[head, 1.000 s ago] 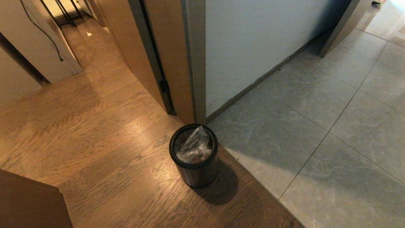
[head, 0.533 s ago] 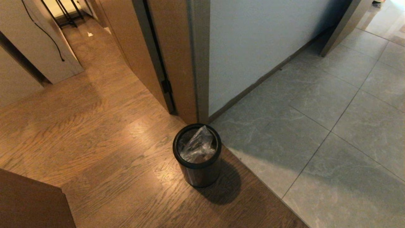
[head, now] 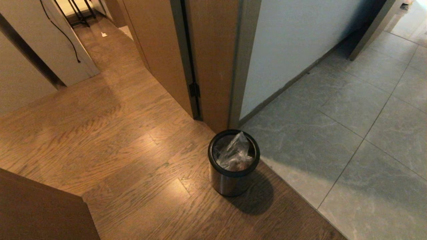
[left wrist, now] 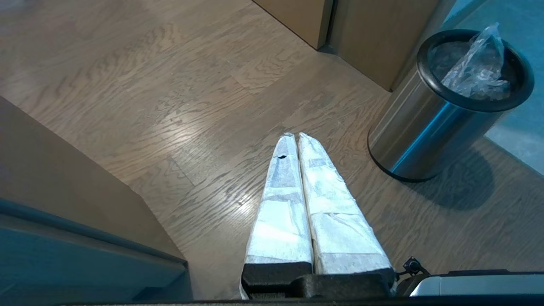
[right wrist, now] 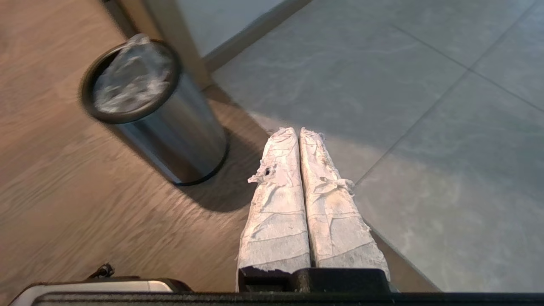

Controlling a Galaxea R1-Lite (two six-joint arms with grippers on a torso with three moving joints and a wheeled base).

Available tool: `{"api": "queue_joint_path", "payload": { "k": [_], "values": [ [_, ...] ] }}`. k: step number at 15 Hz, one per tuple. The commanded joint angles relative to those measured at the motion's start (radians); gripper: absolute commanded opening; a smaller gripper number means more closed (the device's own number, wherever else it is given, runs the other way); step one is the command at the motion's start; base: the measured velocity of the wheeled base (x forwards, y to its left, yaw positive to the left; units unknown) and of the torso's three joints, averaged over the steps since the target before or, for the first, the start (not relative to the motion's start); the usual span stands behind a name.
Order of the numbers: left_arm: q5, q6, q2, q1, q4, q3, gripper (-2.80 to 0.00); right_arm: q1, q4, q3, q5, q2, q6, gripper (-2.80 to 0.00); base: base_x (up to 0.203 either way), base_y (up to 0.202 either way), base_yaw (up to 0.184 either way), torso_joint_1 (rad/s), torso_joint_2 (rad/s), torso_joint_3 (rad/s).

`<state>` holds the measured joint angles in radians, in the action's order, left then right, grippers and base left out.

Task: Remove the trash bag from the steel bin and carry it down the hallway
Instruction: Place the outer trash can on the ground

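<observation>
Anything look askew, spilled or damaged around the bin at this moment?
Little stands out. The steel bin stands upright on the wood floor, the trash bag poking above its rim, nothing spilled beside it. One oddity: the tape wrap on the right gripper is frayed and torn. A small white scrap lies far down the passage.

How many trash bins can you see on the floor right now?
1. The steel bin stands on the wood floor by the door frame corner, at the tile edge, with the trash bag inside. Others may be out of view.
</observation>
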<state>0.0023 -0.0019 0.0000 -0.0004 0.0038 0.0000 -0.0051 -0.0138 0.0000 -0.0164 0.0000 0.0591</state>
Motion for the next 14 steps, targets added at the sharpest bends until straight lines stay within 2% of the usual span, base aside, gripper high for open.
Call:
{"api": "queue_joint_path", "payload": {
  "k": [1, 14],
  "values": [
    [0.0, 0.0, 0.0, 0.0, -0.001, 0.0, -2.8, 0.001, 0.003, 0.002, 0.006, 0.0, -0.01, -2.8, 0.0, 0.056, 0.004, 0.002, 0.01, 0.006],
    [-0.001, 0.002, 0.0, 0.0, -0.001, 0.0, -2.8, 0.002, 0.003, 0.002, 0.006, 0.0, -0.022, -2.8, 0.0, 0.0, 0.0, 0.0, 0.0, 0.0]
  ]
}}
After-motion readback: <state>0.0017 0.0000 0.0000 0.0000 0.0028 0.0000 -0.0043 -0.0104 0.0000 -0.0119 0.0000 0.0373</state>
